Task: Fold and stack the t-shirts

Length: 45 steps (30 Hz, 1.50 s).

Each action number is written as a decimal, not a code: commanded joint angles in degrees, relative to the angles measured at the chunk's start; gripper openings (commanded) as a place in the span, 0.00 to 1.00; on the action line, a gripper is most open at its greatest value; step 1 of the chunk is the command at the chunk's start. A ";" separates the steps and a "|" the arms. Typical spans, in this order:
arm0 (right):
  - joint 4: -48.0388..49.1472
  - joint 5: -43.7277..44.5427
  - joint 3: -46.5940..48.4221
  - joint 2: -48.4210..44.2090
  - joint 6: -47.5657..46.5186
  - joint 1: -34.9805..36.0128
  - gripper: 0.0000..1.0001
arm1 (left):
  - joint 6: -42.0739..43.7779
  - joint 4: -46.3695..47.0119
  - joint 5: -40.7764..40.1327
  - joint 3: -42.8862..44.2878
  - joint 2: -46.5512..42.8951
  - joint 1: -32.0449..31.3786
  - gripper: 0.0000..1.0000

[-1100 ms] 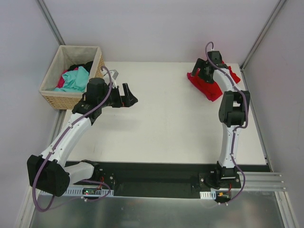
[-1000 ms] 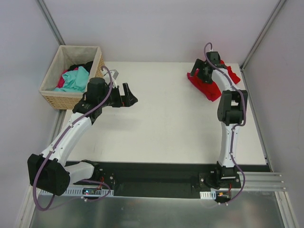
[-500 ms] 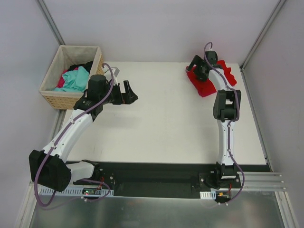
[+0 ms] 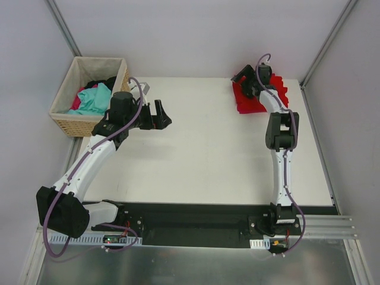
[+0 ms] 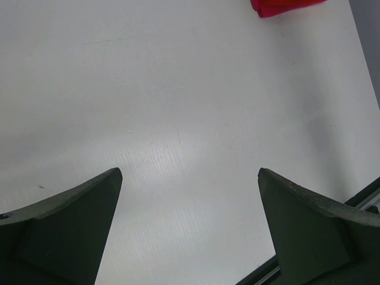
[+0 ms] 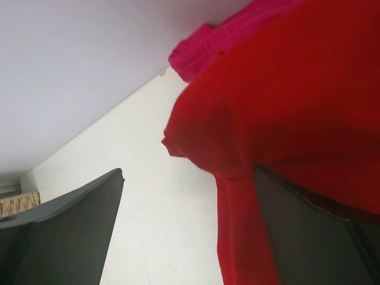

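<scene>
A bright red t-shirt (image 4: 249,104) lies bunched at the table's back right corner. My right gripper (image 4: 241,80) stands open at its left edge. In the right wrist view the red t-shirt (image 6: 297,107) drapes over the right finger, and the gripper (image 6: 189,172) has bare table in most of its gap. A magenta t-shirt (image 6: 202,50) shows behind the red one. My left gripper (image 4: 157,117) hovers open over bare table near the basket, nothing between its fingers (image 5: 77,225). A teal t-shirt (image 4: 95,98), a magenta one (image 4: 76,104) and a black one (image 4: 102,82) lie in the basket.
The woven tan basket (image 4: 65,122) stands at the back left corner. Walls close the table at the back and on both sides. A corner of the red t-shirt (image 5: 285,6) shows far ahead in the left wrist view.
My right gripper has swung back and to the left, and the red t-shirt has been pushed into a tighter heap nearer the back wall. The left gripper has shifted slightly back.
</scene>
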 commanded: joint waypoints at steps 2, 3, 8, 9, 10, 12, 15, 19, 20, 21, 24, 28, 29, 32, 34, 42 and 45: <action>2.57 2.13 -9.68 -14.15 -5.71 -0.34 0.96 | 0.68 0.12 1.14 1.00 -2.74 -0.23 0.99; 2.05 1.95 -11.34 -15.57 -6.25 -0.34 0.97 | 0.42 0.12 1.23 0.91 -3.26 -0.23 0.99; 1.08 0.98 -15.57 -23.13 -8.35 0.18 0.97 | -0.28 0.12 1.76 -0.32 -5.20 -0.23 0.99; 0.90 1.16 -16.01 -23.58 -8.80 0.53 0.97 | -0.46 0.12 1.85 -0.41 -5.72 -0.23 0.99; 0.90 1.86 -16.71 -23.76 -9.15 0.80 0.97 | -0.55 0.12 1.85 -0.58 -6.16 -0.23 0.99; 0.12 2.22 -16.54 -22.54 -9.59 0.71 0.97 | -0.64 0.12 1.67 -1.03 -7.04 -0.23 0.99; -0.68 1.34 -14.53 -18.95 -8.28 0.36 0.96 | -0.55 0.12 1.15 -1.64 -8.27 -0.23 0.99; -1.12 0.37 -11.80 -13.94 -6.61 0.27 0.97 | -0.46 -0.06 0.27 -1.91 -8.71 -0.23 0.99; -1.03 0.28 -10.93 -13.13 -6.25 0.27 0.97 | -0.46 -0.06 0.09 -1.91 -8.37 -0.23 0.99; -1.12 0.28 -10.74 -12.26 -6.08 0.19 0.96 | -0.55 -0.14 0.18 -1.82 -8.19 -0.23 0.99; -0.77 0.28 -10.48 -9.71 -5.46 -0.16 0.96 | -0.63 -0.06 0.00 -1.55 -7.49 -0.23 0.99; -0.24 0.72 -12.67 -8.21 -4.23 -1.48 0.97 | -0.81 -0.06 0.00 -0.77 -5.82 -0.23 0.99; 0.02 1.07 -13.55 -8.20 -3.88 -1.83 0.97 | -0.90 0.03 0.09 -0.59 -5.12 -0.23 0.99; 0.73 3.44 -15.92 -8.47 -3.18 -3.67 0.96 | -1.07 -0.06 0.27 0.03 -3.80 -0.23 0.99; 0.64 4.41 -16.45 -8.21 -2.48 -3.77 0.97 | -1.16 0.03 0.35 0.47 -3.36 -0.23 0.99; -1.55 4.59 -13.21 -5.14 -0.89 -8.95 0.97 | -1.69 0.03 0.44 2.22 -0.46 -0.40 0.99; -1.91 4.33 -12.06 -4.78 -0.89 -10.62 0.97 | -1.69 0.03 0.27 3.10 0.42 -0.58 0.99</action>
